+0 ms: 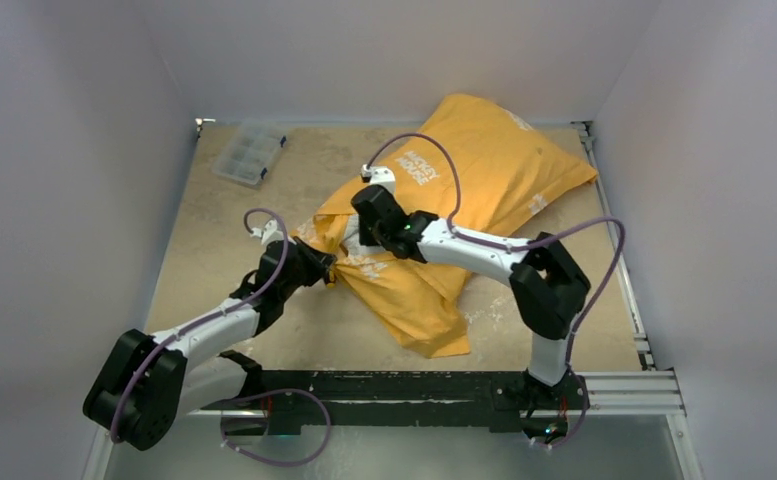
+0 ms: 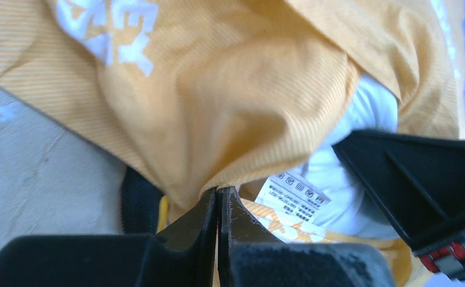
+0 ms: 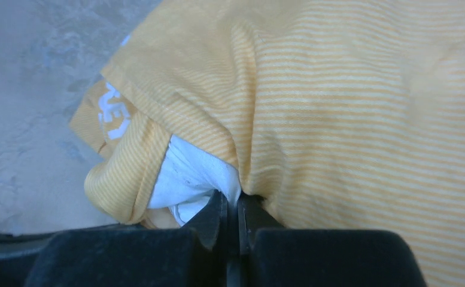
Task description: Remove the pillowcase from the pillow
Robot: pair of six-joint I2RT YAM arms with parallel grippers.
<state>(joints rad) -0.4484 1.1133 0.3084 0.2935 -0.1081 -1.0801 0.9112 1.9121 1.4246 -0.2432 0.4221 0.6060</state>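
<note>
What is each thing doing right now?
pillowcase, mostly on, bunched at its opening
pillow, mostly covered, white corner peeking out
left gripper, shut on the pillowcase
right gripper, shut at the opening; pillow or pillowcase, cannot tell
plastic box, lying flat, far from both grippers

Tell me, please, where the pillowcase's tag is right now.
In the left wrist view, the tag lies next to the shut left end effector, inside the pillowcase mouth, against the white pillow.

Lab test cell — white walls (image 1: 64, 150), aluminium rail (image 1: 629, 385).
</note>
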